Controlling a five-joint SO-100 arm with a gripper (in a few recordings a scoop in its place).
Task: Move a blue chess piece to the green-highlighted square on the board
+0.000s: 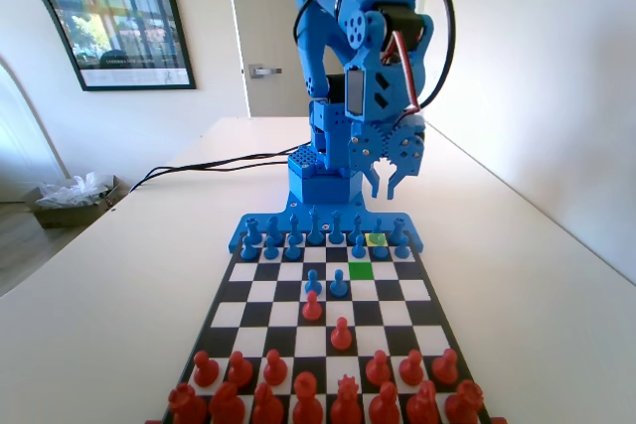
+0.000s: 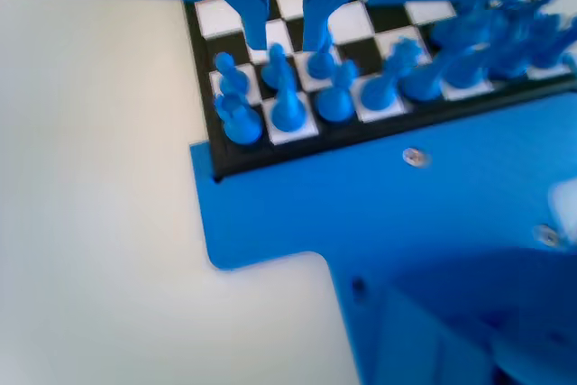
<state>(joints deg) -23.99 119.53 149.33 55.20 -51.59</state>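
Note:
The board [image 1: 415,290] lies lengthwise, with blue pieces at its far end and red pieces at its near end. The green-highlighted square [image 1: 361,269] is bare, in the third row from the far end. Just behind it to the right, a blue chess piece [image 1: 379,245] stands on a paler yellow-green square [image 1: 377,238]. My gripper [image 1: 390,189] hangs in the air above the board's far right corner, open, with nothing between its fingers. In the wrist view the gripper [image 2: 287,42] points down over the blue back rows [image 2: 287,107], clear of the pieces, and the board [image 2: 216,17] shows between the jaws.
Two blue pawns [image 1: 326,283] stand advanced near mid-board, facing two red pawns [image 1: 312,306]. Red pieces [image 1: 308,384] fill the near rows. A black cable [image 1: 199,164] runs across the table on the left. The table edge lies right of the board.

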